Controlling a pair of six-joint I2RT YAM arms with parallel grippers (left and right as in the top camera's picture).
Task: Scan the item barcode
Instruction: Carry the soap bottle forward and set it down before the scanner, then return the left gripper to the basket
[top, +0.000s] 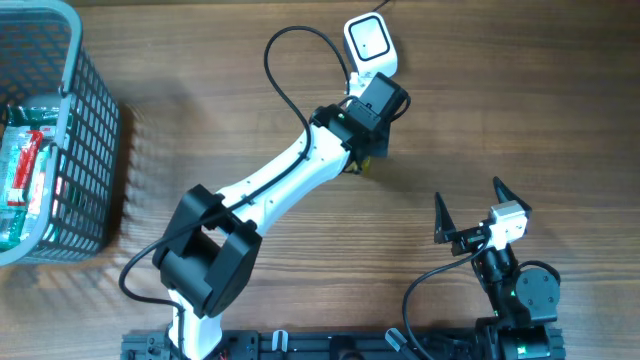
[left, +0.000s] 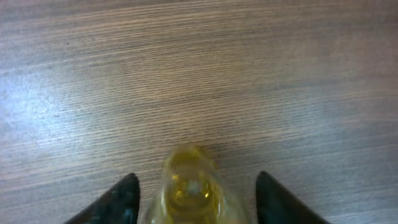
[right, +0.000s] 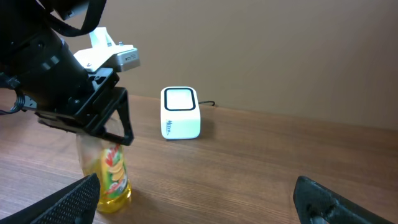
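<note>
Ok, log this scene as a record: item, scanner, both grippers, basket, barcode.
item: yellow bottle, upright on the table, printed label on its side
scanner: white scanner, on the table beyond the bottle, apart from it
left gripper: jaws open either side of the bottle's top, a gap showing on both sides
right gripper: open, holding nothing, away from the bottle
basket: grey mesh, at the table's left edge, packaged goods inside
barcode: not visible in any view

White-shelled links (top: 280, 178) between bulky black joint housings (top: 208, 262), looping black cables (top: 275, 60), pointed black fingers (top: 441, 215), white camera block (top: 508, 222) at the right wrist.
</note>
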